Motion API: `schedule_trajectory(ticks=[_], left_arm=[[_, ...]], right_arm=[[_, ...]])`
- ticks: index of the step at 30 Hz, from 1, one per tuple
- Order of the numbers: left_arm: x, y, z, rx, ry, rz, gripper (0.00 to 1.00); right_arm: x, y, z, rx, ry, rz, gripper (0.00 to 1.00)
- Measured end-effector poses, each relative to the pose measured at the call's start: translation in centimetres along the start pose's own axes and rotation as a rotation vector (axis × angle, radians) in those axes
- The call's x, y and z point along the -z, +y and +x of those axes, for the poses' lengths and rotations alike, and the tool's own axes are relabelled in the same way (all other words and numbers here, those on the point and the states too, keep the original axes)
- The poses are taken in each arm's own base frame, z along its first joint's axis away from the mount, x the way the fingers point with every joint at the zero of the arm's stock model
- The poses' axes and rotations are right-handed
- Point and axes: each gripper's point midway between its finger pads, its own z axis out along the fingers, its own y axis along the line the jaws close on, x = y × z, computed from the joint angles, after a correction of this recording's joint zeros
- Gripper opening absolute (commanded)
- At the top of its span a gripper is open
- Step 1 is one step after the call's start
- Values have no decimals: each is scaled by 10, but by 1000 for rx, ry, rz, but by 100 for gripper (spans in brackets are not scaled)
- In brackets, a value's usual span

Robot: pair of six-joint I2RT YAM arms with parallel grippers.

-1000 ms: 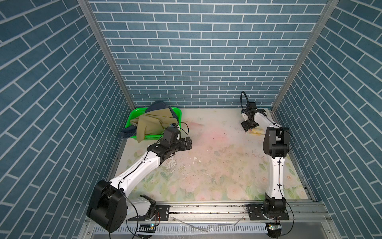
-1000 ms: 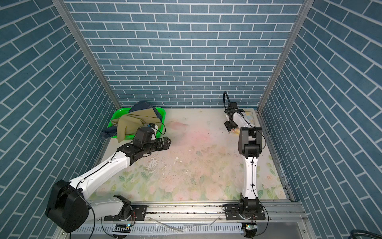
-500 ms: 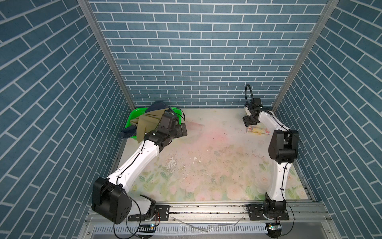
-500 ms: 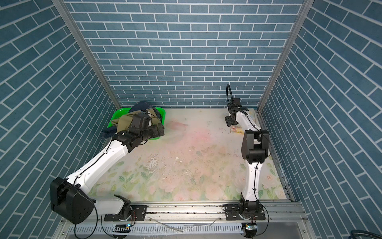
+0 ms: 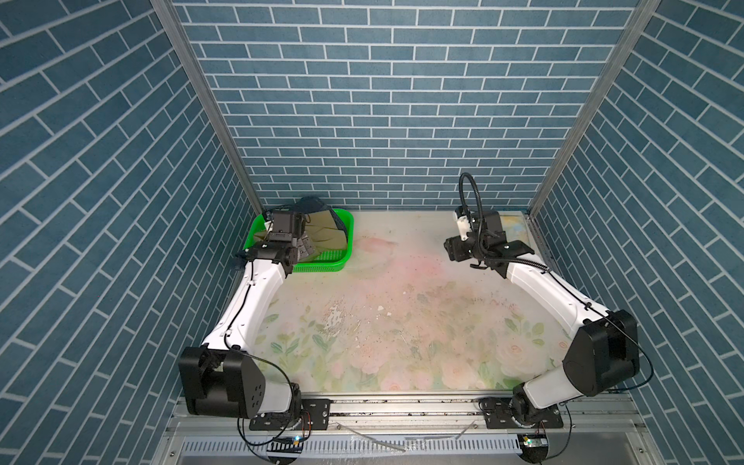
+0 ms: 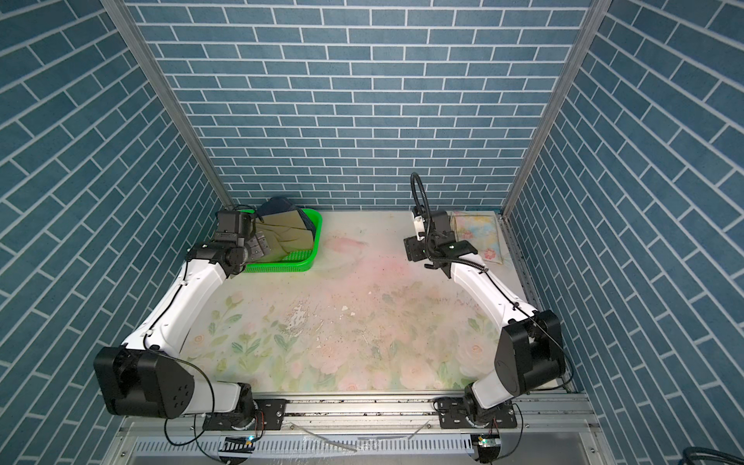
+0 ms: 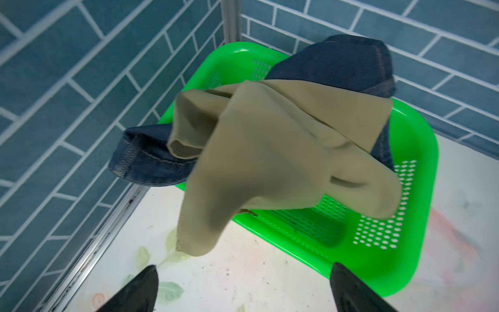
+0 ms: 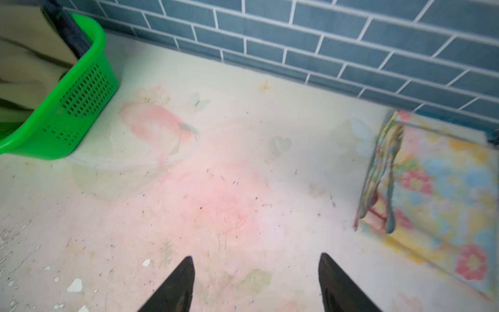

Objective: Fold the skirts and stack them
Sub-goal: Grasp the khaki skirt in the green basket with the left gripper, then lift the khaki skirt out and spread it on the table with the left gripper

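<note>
I am judging this as the start of the second skirt. The floral skirt [image 6: 477,237] is lying folded flat at the 1 o'clock corner of the tabletop [image 6: 362,322], while the other two are sitting in the green basket [image 7: 378,272] at 11 o'clock. The olive skirt [image 7: 270,151] is lying on top, one corner hanging over the rim toward the tabletop. The denim skirt [image 7: 337,62] is bunching underneath and spilling over the rim on the wall side.

I am holding the left gripper [image 7: 244,270] just short of the basket, its jaws spread wide with nothing between them, pointing at that hanging olive corner. The right gripper [image 8: 256,258] is hovering over bare tabletop near the floral skirt, jaws likewise apart and empty.

To my eye the next move is calling for easing the left gripper forward onto the olive corner and closing on the cloth. I would then be lifting it toward the middle without dragging the denim or the light basket along, with the right gripper crossing over for a second corner.
</note>
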Motion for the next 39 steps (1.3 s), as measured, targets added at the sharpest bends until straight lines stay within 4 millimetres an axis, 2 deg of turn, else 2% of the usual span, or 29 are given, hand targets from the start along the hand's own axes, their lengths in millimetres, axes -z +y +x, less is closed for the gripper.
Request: schedule_trajectory(ticks=[3, 5, 7, 8, 11, 12, 14, 16, 19, 24, 27, 29, 32, 36, 39], left_arm=[[-11, 14, -7, 26, -5, -34, 97], [-27, 18, -8, 41, 7, -45, 95], [-49, 18, -6, 45, 21, -53, 77], [-59, 15, -5, 42, 28, -47, 62], [-78, 2, -4, 22, 33, -9, 6], [-80, -2, -6, 17, 30, 7, 0], [-75, -9, -17, 12, 8, 38, 0], [-62, -15, -34, 27, -35, 77, 0], [-25, -24, -64, 48, -130, 152, 0], [65, -39, -108, 98, -335, 365, 0], [109, -50, -128, 118, -432, 499, 0], [129, -57, -138, 125, -477, 573, 0], [144, -68, -147, 125, -505, 651, 0], [163, -82, -152, 125, -509, 752, 0], [188, -103, -150, 94, -514, 845, 0]], right_arm=[[1, 20, 13, 5, 18, -46, 71], [6, 31, 9, 18, -4, -68, 71], [14, 34, 5, 16, -33, -77, 71], [18, 34, 4, 15, -47, -78, 71], [30, 33, 4, 14, -73, -77, 71], [32, 32, 3, 14, -79, -76, 71], [37, 31, 2, 13, -92, -71, 70], [40, 30, 3, 13, -97, -66, 70], [43, 29, 4, 12, -101, -61, 70], [44, 27, 5, -6, -105, -55, 70], [45, 26, 7, -17, -109, -49, 70], [46, 25, 8, -28, -113, -45, 70], [49, 23, 7, -41, -125, -35, 70], [54, 19, 5, -59, -147, -13, 70], [61, 13, 4, -74, -165, 13, 70]])
